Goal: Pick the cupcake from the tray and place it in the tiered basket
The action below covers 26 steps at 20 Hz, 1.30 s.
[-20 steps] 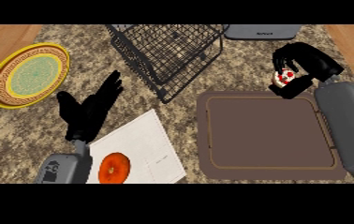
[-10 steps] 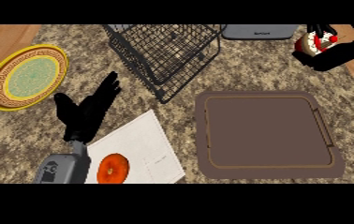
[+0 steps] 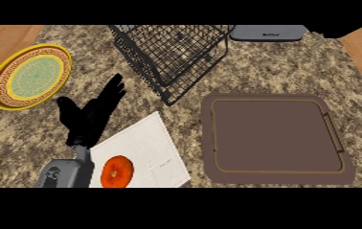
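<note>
I judge this mid-carry: the tray [image 3: 276, 137] holds no cupcake and I see none anywhere. My right hand [image 3: 336, 30] barely shows far right, so I cannot tell its state. Next it must come left over the tiered basket [image 3: 176, 55]. My left hand [image 3: 88, 118] rests open, near left.

Kitchen indicated: speckled stone table [image 3: 283, 74]; wire tiered basket [image 3: 176, 55] seen at 12 o'clock; patterned plate [image 3: 32, 74] at 9; brown tray [image 3: 276, 137] at 4; orange tomato-like fruit laid on white sheet [image 3: 152, 149] at 7; grey appliance [image 3: 268, 32] at 1.
</note>
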Each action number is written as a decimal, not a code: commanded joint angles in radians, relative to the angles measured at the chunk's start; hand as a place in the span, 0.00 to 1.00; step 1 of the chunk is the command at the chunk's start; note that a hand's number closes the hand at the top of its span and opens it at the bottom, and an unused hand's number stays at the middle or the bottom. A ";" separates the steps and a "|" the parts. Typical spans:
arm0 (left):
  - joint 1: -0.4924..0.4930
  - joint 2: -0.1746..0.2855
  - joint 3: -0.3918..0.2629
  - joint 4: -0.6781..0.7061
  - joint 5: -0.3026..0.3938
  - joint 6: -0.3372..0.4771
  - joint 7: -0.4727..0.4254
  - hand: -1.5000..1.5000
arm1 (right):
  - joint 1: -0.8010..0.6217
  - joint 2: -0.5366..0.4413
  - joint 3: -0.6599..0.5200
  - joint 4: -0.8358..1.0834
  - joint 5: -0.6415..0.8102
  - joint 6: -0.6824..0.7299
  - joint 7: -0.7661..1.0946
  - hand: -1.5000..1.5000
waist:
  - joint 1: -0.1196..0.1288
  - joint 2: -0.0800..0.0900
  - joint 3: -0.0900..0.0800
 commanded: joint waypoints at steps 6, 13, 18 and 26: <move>-0.037 0.002 0.007 0.027 0.011 -0.022 0.003 0.50 | -0.267 0.122 0.073 0.258 0.077 -0.113 0.120 1.00 | 0.019 0.007 0.000; -0.041 -0.015 -0.007 0.010 -0.005 -0.003 0.013 0.50 | -0.358 0.267 0.100 0.488 0.146 -0.310 0.101 1.00 | 0.028 0.011 0.000; -0.012 -0.017 -0.007 0.035 -0.002 -0.016 -0.014 0.50 | -0.413 0.309 0.071 0.652 0.154 -0.427 0.007 1.00 | 0.035 0.015 0.000; -0.036 -0.021 -0.019 0.028 -0.016 -0.016 -0.021 0.50 | -0.479 0.391 0.045 0.875 0.160 -0.537 -0.067 1.00 | 0.048 0.019 0.000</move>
